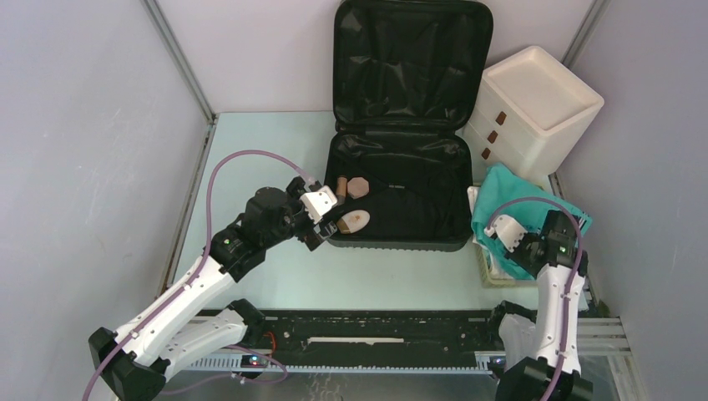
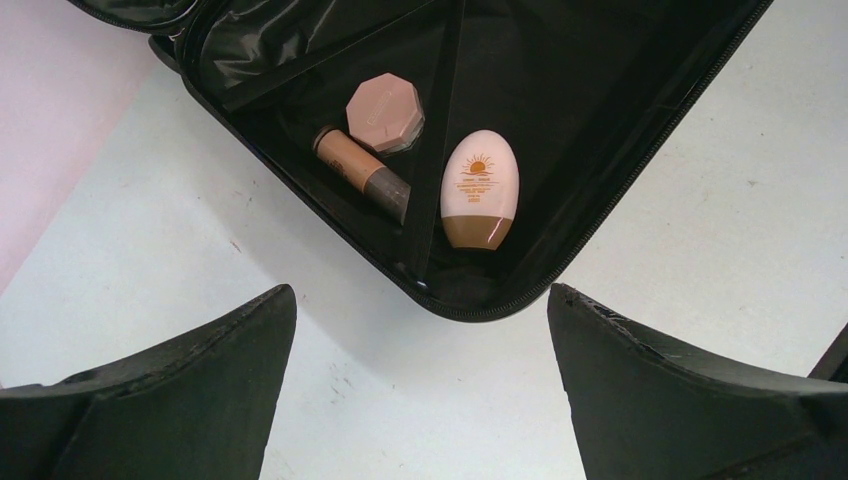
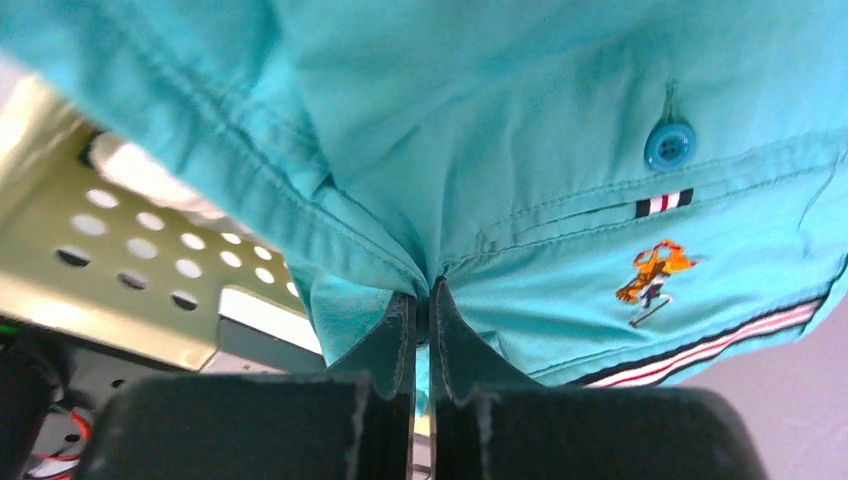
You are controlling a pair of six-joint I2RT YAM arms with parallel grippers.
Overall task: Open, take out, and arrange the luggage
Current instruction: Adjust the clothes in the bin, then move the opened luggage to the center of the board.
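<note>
A: Pale grey walls close in a light table (image 1: 250, 167). Where is the luggage (image 1: 401, 150)?

B: At the far middle of the table, open, with its lid propped upright against the back wall and black lining showing in both halves.

A: Anything inside?

B: 3 cosmetics in the near-left corner: a cream sunscreen bottle (image 2: 480, 190) with a brown cap, a pink octagonal compact (image 2: 385, 112), and a brown tube (image 2: 360, 170) beside it.

A: And the left end effector (image 2: 420, 300)?

B: Spread wide, gripping nothing, poised just outside that same corner of the shell.

A: The right end effector (image 3: 422, 300)?

B: Pinched tight on a fold of a teal garment (image 3: 500, 120), which drapes over a pale yellow perforated basket (image 3: 120, 260) to the right of the luggage.

A: What is behind that?

B: A white drawer box (image 1: 534, 109) with 3 brown pulls, standing by the lid's right edge.
</note>
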